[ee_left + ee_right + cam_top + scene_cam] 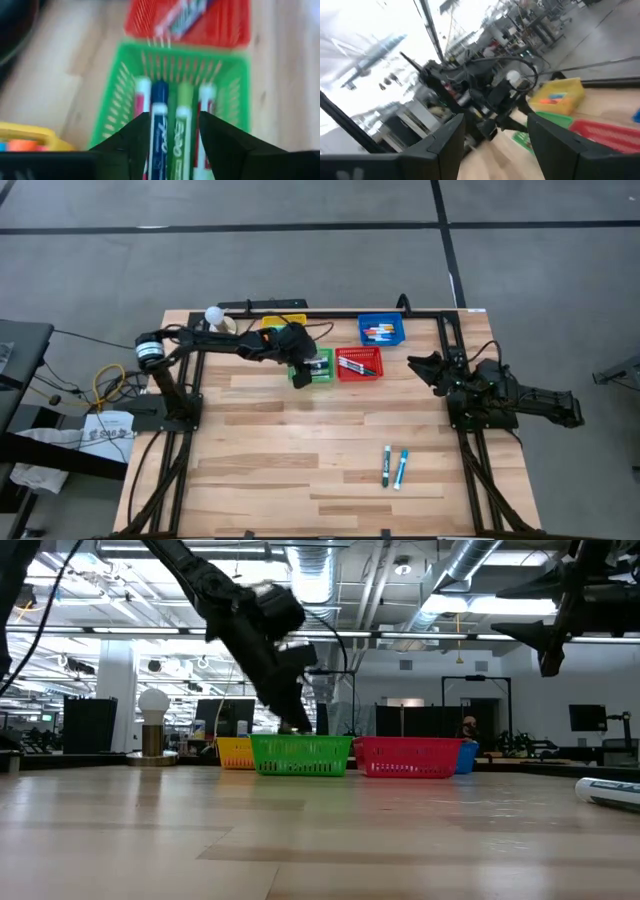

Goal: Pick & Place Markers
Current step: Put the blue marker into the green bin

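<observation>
My left gripper (308,364) hangs open over the green basket (314,370), its fingers slanting down into it. Several markers (159,107) lie side by side in the green basket (175,52). A blue-capped one and a green one (183,107) show between my fingers (136,137). I cannot tell whether the fingers touch them. Two more markers (393,468) lie on the table near its front right. My right gripper (416,363) waits open, raised at the table's right side.
A red basket (359,363) with markers stands right of the green one. A blue basket (381,331) with markers sits behind it, and a yellow basket (277,324) is at the far left. A white bulb-shaped thing (213,314) stands at the far edge.
</observation>
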Robot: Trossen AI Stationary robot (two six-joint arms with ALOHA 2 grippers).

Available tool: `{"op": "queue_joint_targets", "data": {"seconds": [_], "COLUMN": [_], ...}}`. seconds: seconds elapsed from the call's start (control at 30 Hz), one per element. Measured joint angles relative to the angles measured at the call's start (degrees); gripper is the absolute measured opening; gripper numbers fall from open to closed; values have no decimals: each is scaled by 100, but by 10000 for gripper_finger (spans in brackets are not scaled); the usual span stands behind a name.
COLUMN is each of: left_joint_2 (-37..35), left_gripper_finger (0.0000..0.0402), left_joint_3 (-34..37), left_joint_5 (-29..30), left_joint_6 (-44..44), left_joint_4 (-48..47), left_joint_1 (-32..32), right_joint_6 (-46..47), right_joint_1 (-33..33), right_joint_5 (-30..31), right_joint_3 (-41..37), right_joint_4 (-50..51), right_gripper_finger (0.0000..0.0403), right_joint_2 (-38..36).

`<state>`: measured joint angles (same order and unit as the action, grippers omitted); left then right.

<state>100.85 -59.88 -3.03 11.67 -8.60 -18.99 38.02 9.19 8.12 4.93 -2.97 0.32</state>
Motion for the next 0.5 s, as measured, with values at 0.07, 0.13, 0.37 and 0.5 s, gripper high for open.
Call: {"op": "queue_joint_targets", "data": {"seconds": [0.07,0.13,0.37,0.5], "left_joint_2": [-339,-750,-2342,-3118], "left_gripper_finger": [175,178,175,171], "left_joint_3": [0,0,-2,43], "left_joint_5": [0,0,0,-2], "left_joint_6": [-228,-647,-2145,-2361], "left_joint_4": [2,6,-15,-99], "left_joint_1": [4,7,131,347], "right_joint_6": [73,-77,-1005,-1374], "right_joint_1": [0,-12,-302,-592], "right_joint_5": [-66,-384,-1586,-1773], "right_joint_3": [0,41,923,1670], "right_joint_4": [-248,-532,-110,951], "right_gripper_finger": [205,204,177,155], "right_joint_2": [0,0,217,681]}}
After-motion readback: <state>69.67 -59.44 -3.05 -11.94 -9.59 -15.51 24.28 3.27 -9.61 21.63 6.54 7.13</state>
